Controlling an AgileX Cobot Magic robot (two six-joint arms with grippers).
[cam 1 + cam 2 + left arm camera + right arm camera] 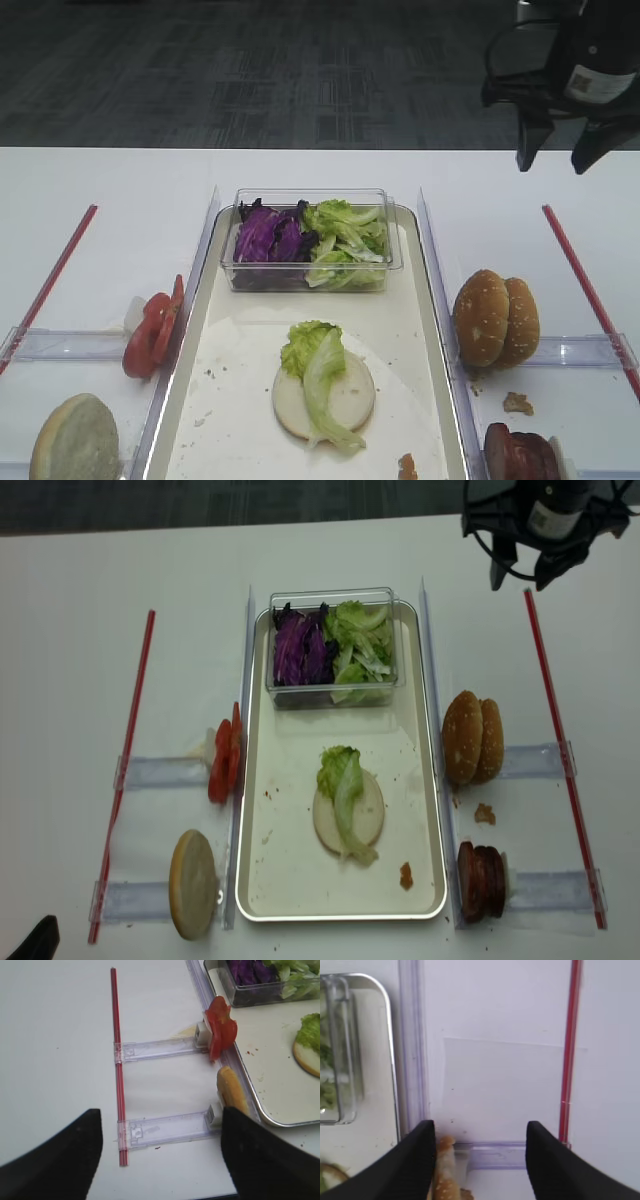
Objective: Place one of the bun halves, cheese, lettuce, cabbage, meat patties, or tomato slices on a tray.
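At the bottom of the high view, the long cream-coloured metal tray [440, 330] with a raised shiny rim runs up the middle of the frame. On its bare cream surface lies a round cream bun half, cut face up [345, 398], with a light green ruffled lettuce strip [322, 372] draped across it. To the lower right, off the tray, stand dark reddish-brown meat patties [520, 452]; above them, two golden sesame-seeded bun halves [495, 317] stand on edge, faces toward left and right of frame. At lower left a pale bun half [75, 440] and bright red tomato slices [152, 328] sit in clear holders. Further up, a clear plastic tub [310, 262] holds purple shredded cabbage [265, 238] and more lettuce.

At the upper right, the right black gripper [550, 150] hangs above the table, jaws parted and empty. The sesame buns lie below it in frame, toward the camera, nearest this arm.

The left gripper [160, 1155] shows mainly in its wrist view, fingers spread wide and empty, tomato and pale bun beyond them to the right.
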